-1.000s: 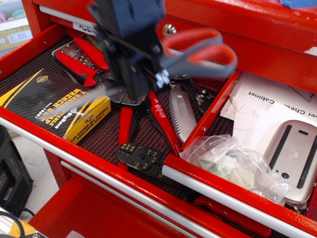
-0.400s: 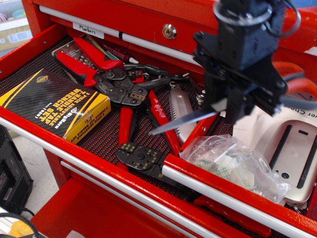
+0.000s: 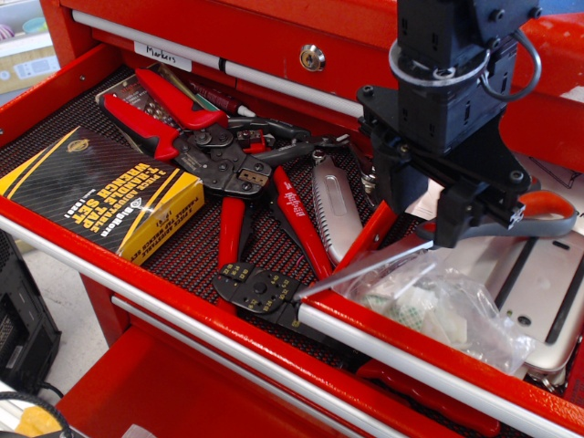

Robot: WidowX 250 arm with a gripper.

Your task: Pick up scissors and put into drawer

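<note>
Black gripper [image 3: 436, 224] hangs low over the narrow red drawer [image 3: 383, 226], jaws clamped on the scissors [image 3: 511, 219]; blade tip pokes across the divider, over the black head of the wire stripper.

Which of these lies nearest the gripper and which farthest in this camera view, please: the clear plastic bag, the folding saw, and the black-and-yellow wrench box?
From the gripper:
1. Clear plastic bag, just below it, at the narrow drawer's front.
2. Folding saw, to the image left, on the black mesh.
3. Black-and-yellow wrench box, far image left in the wide drawer.
</note>
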